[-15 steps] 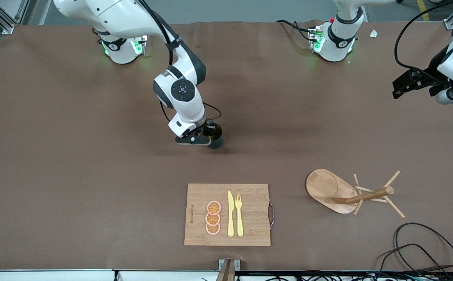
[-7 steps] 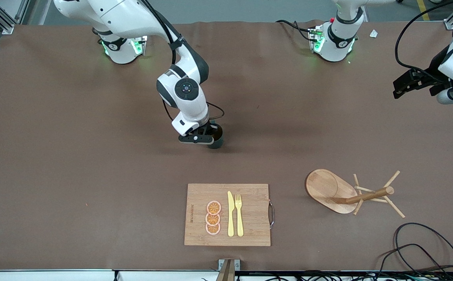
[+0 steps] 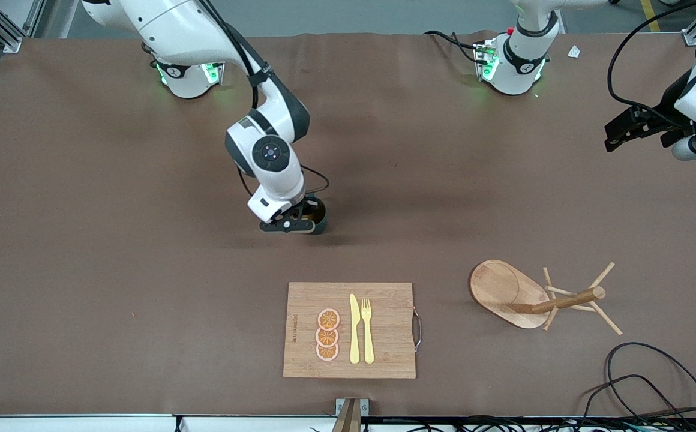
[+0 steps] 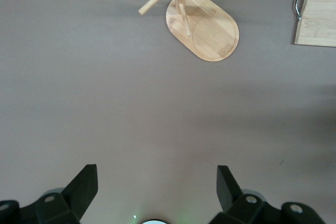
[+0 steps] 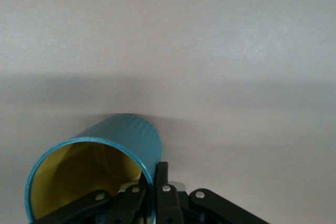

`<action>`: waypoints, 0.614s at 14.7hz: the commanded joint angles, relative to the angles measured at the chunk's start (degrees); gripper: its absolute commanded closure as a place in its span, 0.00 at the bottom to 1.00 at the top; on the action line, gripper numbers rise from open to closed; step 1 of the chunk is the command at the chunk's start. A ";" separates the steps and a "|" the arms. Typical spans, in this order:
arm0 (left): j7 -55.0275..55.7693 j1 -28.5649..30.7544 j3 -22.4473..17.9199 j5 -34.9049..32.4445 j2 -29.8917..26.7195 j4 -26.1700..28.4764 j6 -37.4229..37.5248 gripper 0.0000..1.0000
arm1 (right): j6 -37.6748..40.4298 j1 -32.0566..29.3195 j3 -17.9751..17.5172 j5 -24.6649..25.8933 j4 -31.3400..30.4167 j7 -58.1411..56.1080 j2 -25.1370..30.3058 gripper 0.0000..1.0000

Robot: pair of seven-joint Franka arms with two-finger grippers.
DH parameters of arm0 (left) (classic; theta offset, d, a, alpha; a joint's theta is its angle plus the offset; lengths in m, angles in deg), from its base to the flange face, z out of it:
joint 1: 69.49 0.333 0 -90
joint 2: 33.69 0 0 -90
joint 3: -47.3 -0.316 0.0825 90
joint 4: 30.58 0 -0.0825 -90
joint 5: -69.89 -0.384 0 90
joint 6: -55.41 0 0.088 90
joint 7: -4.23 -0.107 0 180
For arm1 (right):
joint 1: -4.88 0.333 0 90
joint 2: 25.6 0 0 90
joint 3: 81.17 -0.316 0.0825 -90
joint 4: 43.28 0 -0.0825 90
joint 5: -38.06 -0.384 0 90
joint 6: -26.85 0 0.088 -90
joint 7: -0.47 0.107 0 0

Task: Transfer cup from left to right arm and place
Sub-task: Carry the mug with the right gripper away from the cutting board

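Front view: right gripper (image 3: 300, 223) clamped on the rim of the dark teal cup (image 3: 318, 217), farther from the camera than the cutting board (image 3: 349, 330); left gripper (image 3: 615, 133) waiting near the left arm's table end.
Left wrist view: left gripper (image 4: 156, 188) spread wide, above bare table.
Right wrist view: cup (image 5: 113, 158) ribbed, teal, yellowish inside, rim pinched between the fingers (image 5: 161, 178).

The right gripper (image 3: 300, 223) hangs over the middle of the table (image 3: 84, 240), clamped on the rim of the cup (image 3: 317, 217), one finger inside and one outside; whether the cup touches the table is hard to tell. The cutting board (image 3: 384, 330) lies nearer the front camera than the cup; on it lie three orange slices (image 3: 327, 335), the knife (image 3: 354, 329) beside them, the fork (image 3: 367, 330) beside the knife. The peg rack (image 3: 534, 295) stands toward the left arm's end, level with the board; cables (image 3: 648, 384) lie nearer the camera than the rack. The left gripper (image 4: 156, 184) waits spread apart over that same end, above bare table.
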 commanded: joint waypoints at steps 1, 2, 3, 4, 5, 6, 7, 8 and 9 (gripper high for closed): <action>-0.10 0.30 -0.03 0.53 -0.48 -0.85 0.94 0.00 | 2.86 -4.50 -0.63 0.50 -1.24 -13.10 3.20 1.00; -0.10 0.30 -0.03 0.44 -0.48 -1.20 0.94 0.00 | 3.13 -5.73 -0.63 0.50 -2.11 -17.69 3.90 1.00; -0.45 0.39 -0.11 0.35 -1.00 -1.12 1.11 0.00 | 3.04 -6.96 -0.63 0.50 -2.90 -20.95 4.52 1.00; -0.45 0.39 -0.11 0.35 -1.09 -1.29 1.46 0.00 | 2.96 -8.02 -0.63 0.50 -3.95 -24.47 5.31 1.00; -0.10 0.39 -0.11 0.18 -1.09 -1.64 1.46 0.00 | 2.96 -8.81 -0.63 0.50 -4.83 -28.07 6.10 1.00; -0.01 0.39 -0.20 0.18 -1.01 -1.64 1.55 0.00 | 2.96 -10.39 -0.63 0.59 -5.97 -31.06 7.06 1.00; -0.10 0.39 -0.20 0.18 -0.83 -1.73 1.73 0.00 | 2.78 -11.19 -0.63 0.59 -7.46 -32.66 8.38 1.00; -0.10 0.39 -0.12 0.18 -0.83 -1.82 1.73 0.00 | 2.69 -12.07 -0.63 0.50 -9.13 -34.16 9.70 1.00; -0.19 0.56 -0.20 0.18 -0.83 -1.91 1.73 0.00 | 2.60 -13.12 -0.63 0.59 -10.80 -36.00 11.01 1.00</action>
